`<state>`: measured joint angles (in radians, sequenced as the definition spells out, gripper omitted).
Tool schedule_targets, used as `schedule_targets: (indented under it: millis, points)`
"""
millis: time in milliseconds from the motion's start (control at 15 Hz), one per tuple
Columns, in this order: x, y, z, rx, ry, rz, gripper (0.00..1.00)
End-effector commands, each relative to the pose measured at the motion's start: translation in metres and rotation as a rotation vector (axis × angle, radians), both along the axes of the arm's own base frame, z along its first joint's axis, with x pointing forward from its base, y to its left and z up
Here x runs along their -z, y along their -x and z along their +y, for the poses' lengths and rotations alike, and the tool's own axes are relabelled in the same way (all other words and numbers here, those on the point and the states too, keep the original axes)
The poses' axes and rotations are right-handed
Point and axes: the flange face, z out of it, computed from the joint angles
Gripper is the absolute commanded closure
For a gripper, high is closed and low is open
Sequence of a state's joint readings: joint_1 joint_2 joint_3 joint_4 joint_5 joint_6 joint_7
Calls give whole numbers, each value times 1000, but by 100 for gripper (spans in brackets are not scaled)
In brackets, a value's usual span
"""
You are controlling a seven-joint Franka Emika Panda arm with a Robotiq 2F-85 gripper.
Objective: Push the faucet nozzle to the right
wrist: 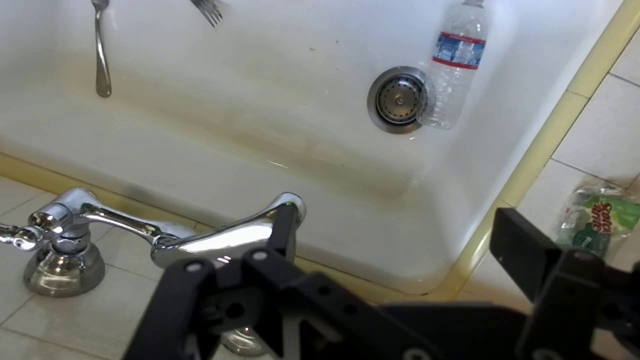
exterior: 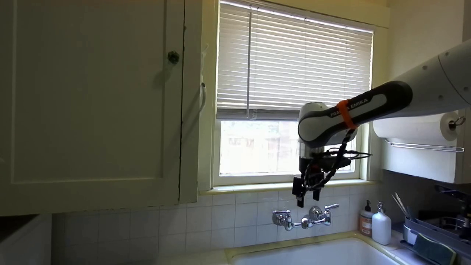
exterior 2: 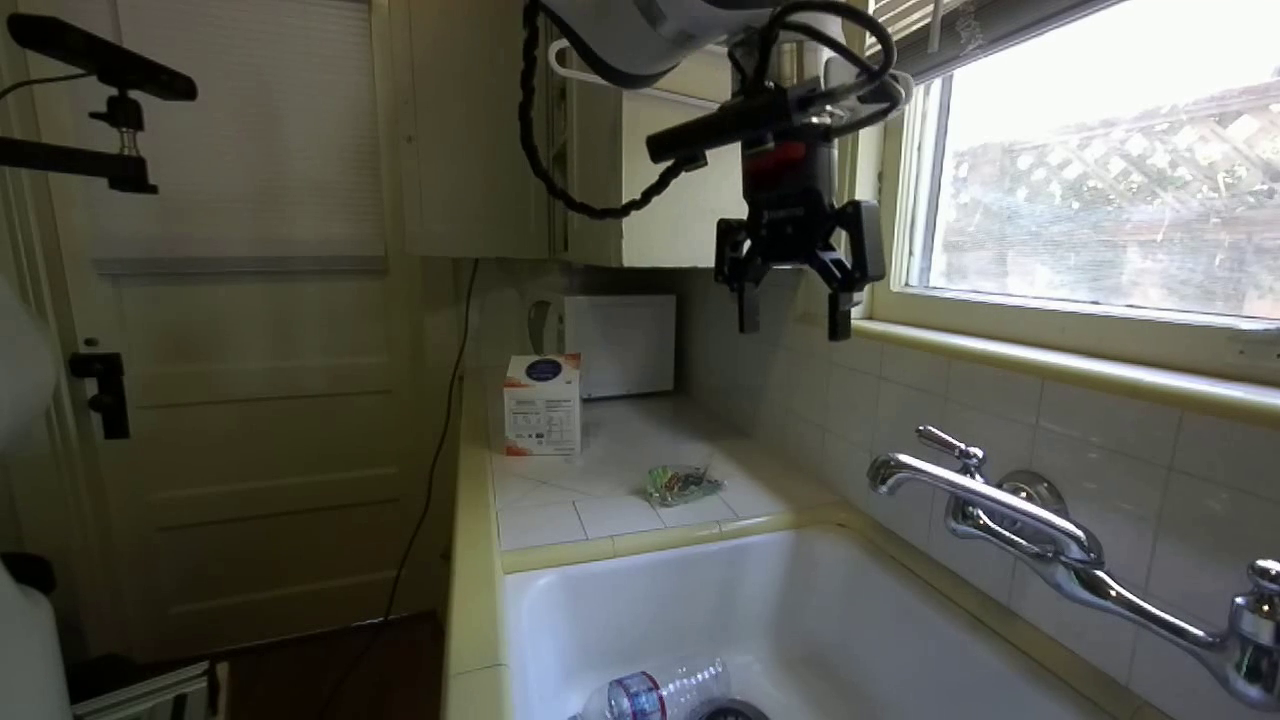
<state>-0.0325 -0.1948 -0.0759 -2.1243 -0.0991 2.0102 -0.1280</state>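
The faucet nozzle (exterior 2: 985,497) is a shiny chrome spout on the wall tap above the sink. It shows end-on in an exterior view (exterior: 305,222), and in the wrist view (wrist: 215,246) it reaches in from the left. My gripper shows in both exterior views (exterior: 308,199) (exterior 2: 794,322), pointing down, open and with nothing between its fingers. It hangs higher than the nozzle and apart from it, near the window sill. In the wrist view my gripper (wrist: 397,220) has its left finger in front of the nozzle's end, hiding part of it.
The white sink (exterior 2: 800,575) holds a plastic bottle (wrist: 457,60) by the drain, a fork (wrist: 208,11) and another utensil (wrist: 102,60). The window sill (exterior 2: 1060,355) runs beside the gripper. A scrubber packet (exterior 2: 682,484) lies on the counter. A white soap bottle (exterior: 381,226) stands at the sink's corner.
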Motion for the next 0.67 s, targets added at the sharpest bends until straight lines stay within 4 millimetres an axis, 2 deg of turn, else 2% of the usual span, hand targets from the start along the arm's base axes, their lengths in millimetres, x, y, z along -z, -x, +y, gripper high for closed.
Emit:
schedule_targets:
  millis: [0,67,133,200,267,600]
  points:
    - [17,-11,-10,29,5,-58,0]
    - [18,-15,-13,35,13,-72,0]
    - [21,-18,-14,31,11,-95,25]
    - [24,-21,-16,36,14,-118,26]
    - [28,-26,-17,38,21,-140,32]
    - [55,-38,-26,33,57,-224,74]
